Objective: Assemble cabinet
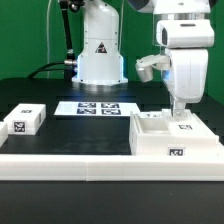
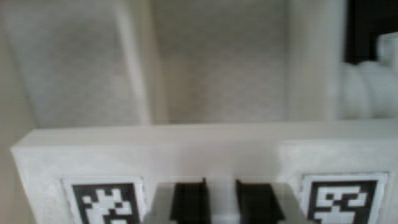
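Cabinet box (image 1: 152, 146) on a dark table at the exterior view's right, with my gripper (image 1: 180, 110) down at its top rim.

The box is the largest white part, with a tag on its front wall. The marker board (image 1: 98, 107) lies flat behind it toward the middle, and a small tagged block (image 1: 25, 121) sits well apart at the exterior view's left. In the wrist view my two dark fingers (image 2: 189, 200) stand close together at a white wall between two tags, with a pale strip between them. I cannot tell whether they are clamped on it or loose. To do this well, I judge I should keep my pads square to the wall and move them gently, since a skewed grip could drag the box.
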You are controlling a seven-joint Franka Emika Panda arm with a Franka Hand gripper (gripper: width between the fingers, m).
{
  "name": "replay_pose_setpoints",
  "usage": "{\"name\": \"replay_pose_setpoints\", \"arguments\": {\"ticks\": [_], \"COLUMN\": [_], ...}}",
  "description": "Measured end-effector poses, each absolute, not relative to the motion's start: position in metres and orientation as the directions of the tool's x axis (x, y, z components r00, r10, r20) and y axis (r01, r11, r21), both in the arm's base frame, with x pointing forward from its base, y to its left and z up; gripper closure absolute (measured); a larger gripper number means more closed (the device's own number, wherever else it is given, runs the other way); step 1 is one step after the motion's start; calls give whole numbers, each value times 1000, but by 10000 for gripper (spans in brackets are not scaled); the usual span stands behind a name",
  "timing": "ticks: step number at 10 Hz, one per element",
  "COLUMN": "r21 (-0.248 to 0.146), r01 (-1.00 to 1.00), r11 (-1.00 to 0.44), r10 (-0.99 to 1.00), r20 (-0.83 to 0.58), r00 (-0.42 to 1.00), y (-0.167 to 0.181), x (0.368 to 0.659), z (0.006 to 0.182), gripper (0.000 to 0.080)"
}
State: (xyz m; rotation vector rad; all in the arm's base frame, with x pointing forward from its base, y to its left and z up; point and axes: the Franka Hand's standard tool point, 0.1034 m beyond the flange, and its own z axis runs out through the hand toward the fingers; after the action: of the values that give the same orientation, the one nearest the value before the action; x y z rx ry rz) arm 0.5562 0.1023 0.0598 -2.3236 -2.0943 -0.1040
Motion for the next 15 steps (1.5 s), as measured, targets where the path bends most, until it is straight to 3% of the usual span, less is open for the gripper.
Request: {"name": "replay_pose_setpoints", "arguments": {"ticks": [3, 10, 11, 12, 13, 14, 15], "r21": [56, 42, 41, 41, 41, 41, 41], "r01": [992, 993, 993, 993, 993, 993, 993], "r11": [-114, -108, -108, -108, -108, -108, -108], "r10": [992, 993, 993, 993, 993, 993, 993], "r20": [66, 59, 59, 59, 59, 59, 59], "r00": [110, 105, 105, 105, 105, 105, 105], "y": [101, 100, 100, 100, 100, 100, 100], "x": [576, 575, 575, 575, 575, 575, 575], "z": [60, 59, 59, 59, 59, 59, 59], "gripper": [729, 728, 504, 504, 305, 168, 168]}}
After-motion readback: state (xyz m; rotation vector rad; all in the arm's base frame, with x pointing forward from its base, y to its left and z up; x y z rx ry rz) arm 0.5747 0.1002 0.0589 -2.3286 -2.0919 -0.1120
